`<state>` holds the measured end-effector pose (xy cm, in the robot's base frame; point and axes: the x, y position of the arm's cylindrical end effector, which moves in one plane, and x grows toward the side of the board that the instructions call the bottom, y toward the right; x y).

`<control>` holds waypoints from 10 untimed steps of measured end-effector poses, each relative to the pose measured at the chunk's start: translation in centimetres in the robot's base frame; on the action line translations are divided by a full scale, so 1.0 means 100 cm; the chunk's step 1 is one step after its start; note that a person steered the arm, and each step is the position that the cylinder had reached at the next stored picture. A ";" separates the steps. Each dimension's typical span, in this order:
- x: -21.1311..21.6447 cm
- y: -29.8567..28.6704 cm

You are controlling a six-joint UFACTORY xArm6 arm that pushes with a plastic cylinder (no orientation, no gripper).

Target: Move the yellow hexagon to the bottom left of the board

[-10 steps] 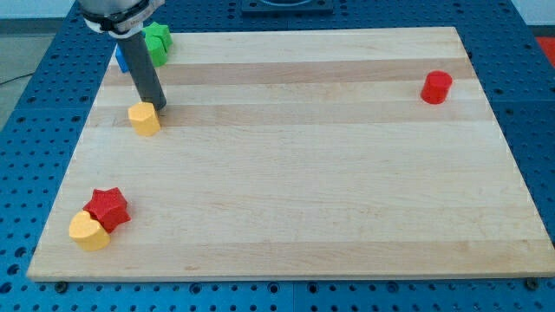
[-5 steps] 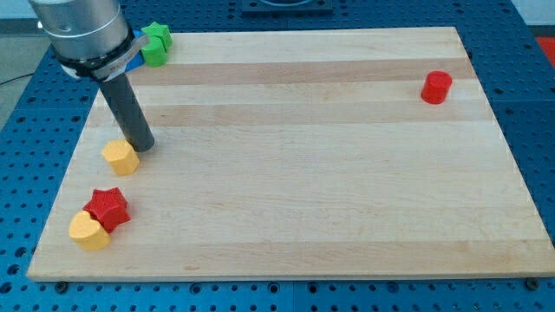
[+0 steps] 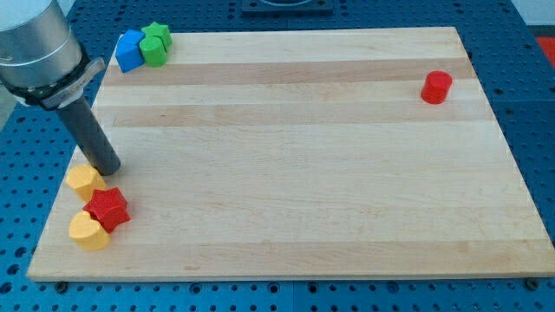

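Note:
The yellow hexagon [image 3: 84, 180] lies near the board's left edge, low in the view, just above the red star [image 3: 107, 208]. My tip [image 3: 107, 168] rests on the board against the hexagon's upper right side. The dark rod rises from it toward the view's top left. A yellow heart [image 3: 88, 231] sits at the bottom left, touching the red star's lower left.
A blue block [image 3: 129, 49] and a green star [image 3: 155, 43] sit together at the board's top left corner. A red cylinder [image 3: 436, 87] stands at the top right. The wooden board [image 3: 295, 156] lies on a blue perforated table.
My tip has moved down and to the left, pushing the yellow hexagon from the upper left area down to just above the red star. The other blocks have not moved.

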<state>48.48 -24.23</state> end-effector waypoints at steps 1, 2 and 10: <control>0.003 0.000; -0.001 -0.012; 0.012 -0.028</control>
